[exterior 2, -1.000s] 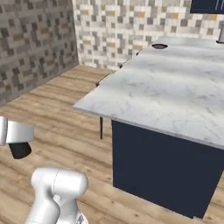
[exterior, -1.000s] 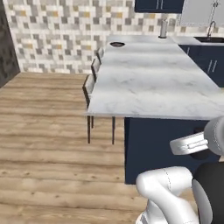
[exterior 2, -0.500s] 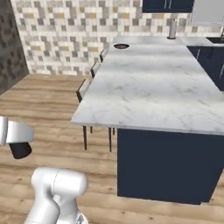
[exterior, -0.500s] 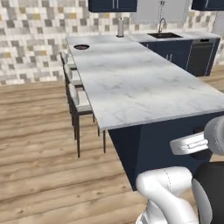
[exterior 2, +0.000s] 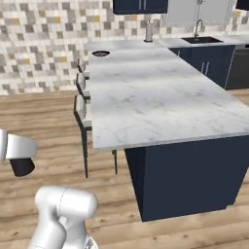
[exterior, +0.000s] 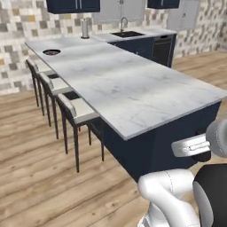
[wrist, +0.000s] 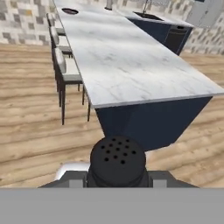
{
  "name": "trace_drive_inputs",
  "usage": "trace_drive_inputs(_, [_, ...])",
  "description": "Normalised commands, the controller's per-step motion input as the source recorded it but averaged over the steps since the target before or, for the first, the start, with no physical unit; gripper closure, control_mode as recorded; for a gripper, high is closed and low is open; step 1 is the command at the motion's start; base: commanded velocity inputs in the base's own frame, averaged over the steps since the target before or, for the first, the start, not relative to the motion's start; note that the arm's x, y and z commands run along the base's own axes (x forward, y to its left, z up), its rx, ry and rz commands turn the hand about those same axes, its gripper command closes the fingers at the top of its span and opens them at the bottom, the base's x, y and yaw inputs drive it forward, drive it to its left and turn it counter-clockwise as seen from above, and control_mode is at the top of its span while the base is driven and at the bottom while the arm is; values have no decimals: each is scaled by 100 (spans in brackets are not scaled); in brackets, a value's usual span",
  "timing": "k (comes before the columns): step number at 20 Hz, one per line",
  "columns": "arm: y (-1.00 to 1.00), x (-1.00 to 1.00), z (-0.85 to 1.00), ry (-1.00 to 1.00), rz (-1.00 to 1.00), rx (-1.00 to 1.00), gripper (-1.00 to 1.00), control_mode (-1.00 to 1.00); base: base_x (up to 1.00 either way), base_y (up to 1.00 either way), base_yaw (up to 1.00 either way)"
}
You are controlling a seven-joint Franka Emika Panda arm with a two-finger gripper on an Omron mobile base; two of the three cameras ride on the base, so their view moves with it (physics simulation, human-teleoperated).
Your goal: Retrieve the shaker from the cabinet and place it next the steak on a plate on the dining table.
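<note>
My gripper (wrist: pixel 117 180) is shut on the small black shaker (wrist: pixel 117 160), whose perforated round top fills the lower middle of the hand view. Ahead lies the long marble dining table (wrist: pixel 127 61) (exterior: pixel 133 88) (exterior 2: pixel 155 97) with its navy base, its near corner toward me. The dark round plate (exterior: pixel 52 52) (exterior 2: pixel 100 53) (wrist: pixel 70 11) sits at the table's far end, well away from the shaker. The steak on it is too small to make out. Navy wall cabinets (exterior: pixel 73 5) (exterior 2: pixel 140 6) hang above the back counter.
Several stools (exterior: pixel 73 111) (exterior 2: pixel 82 109) (wrist: pixel 65 72) line the table's left side. A paper towel holder (exterior: pixel 84 29) (exterior 2: pixel 149 31) stands past the plate. Behind are a sink with faucet (exterior: pixel 126 32) (exterior 2: pixel 198 36) and a dishwasher (exterior: pixel 162 48). Wood floor (exterior: pixel 31 177) surrounds the table.
The whole picture has shifted as the base moves: the table's near corner now sits more central and the sink side has come into view. The arm keeps its pose.
</note>
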Motion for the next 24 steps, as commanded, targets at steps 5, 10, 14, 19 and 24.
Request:
trace_drive_inputs(5, [0,0,0,0,0,0,100,100,31,100,-45])
trace_drive_inputs(10, [0,0,0,0,0,0,100,100,30,100,-44])
trace_drive_inputs(14, [0,0,0,0,0,0,100,100,27,100,-41])
trace_drive_inputs(19, [0,0,0,0,0,0,100,100,20,100,-36])
trace_drive_inputs(24, [0,0,0,0,0,0,100,100,19,100,-33])
